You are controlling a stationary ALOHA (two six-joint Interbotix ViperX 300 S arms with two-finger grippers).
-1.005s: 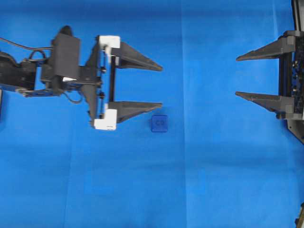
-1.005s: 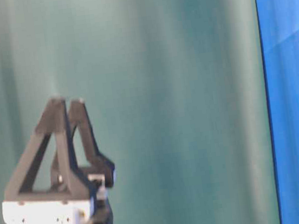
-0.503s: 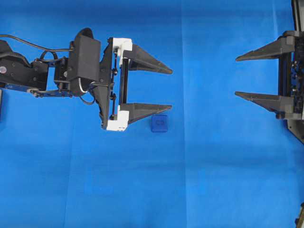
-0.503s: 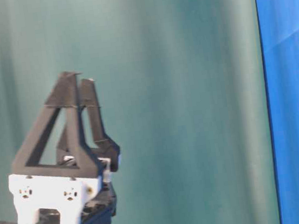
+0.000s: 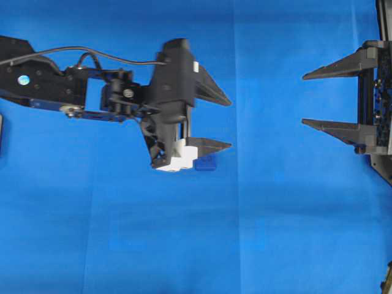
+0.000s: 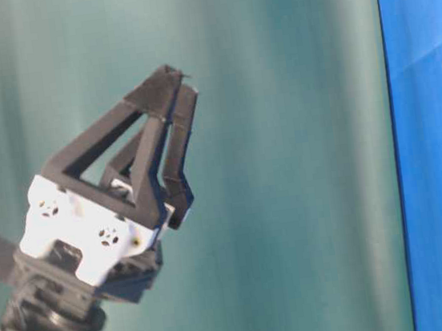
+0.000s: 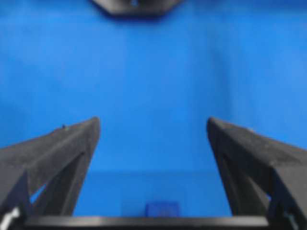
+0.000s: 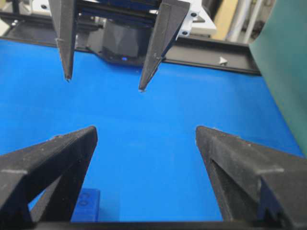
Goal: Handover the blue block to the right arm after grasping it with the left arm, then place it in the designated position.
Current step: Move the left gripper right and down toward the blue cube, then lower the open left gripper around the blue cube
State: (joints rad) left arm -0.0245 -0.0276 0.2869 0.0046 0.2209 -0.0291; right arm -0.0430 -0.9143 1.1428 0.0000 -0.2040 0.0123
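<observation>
The blue block [image 5: 208,162] lies on the blue cloth, partly covered from above by my left gripper's dark lower finger. My left gripper [image 5: 229,122] is open and pitched downward over it, nothing between its fingers. In the left wrist view the block [image 7: 162,209] shows low in the frame, centred between the wide-spread fingers [image 7: 76,143] of the gripper [image 7: 151,124]. The right arm's gripper [image 5: 304,100] hangs open at the right edge, well apart from the block. Its wrist view shows the gripper [image 8: 145,132], the block [image 8: 86,203] by its left finger, and the left gripper [image 8: 104,82] facing it. The table-level view shows the left gripper [image 6: 182,81] raised.
Blue cloth [image 5: 275,233] covers the whole table. A teal curtain [image 6: 300,156] fills the table-level view and stands at the right in the right wrist view [image 8: 288,62]. A black frame rail [image 8: 211,52] runs along the table's far edge behind the left arm.
My left gripper has moved right and tipped downward, now covering part of the blue block. The block and the right gripper have not moved.
</observation>
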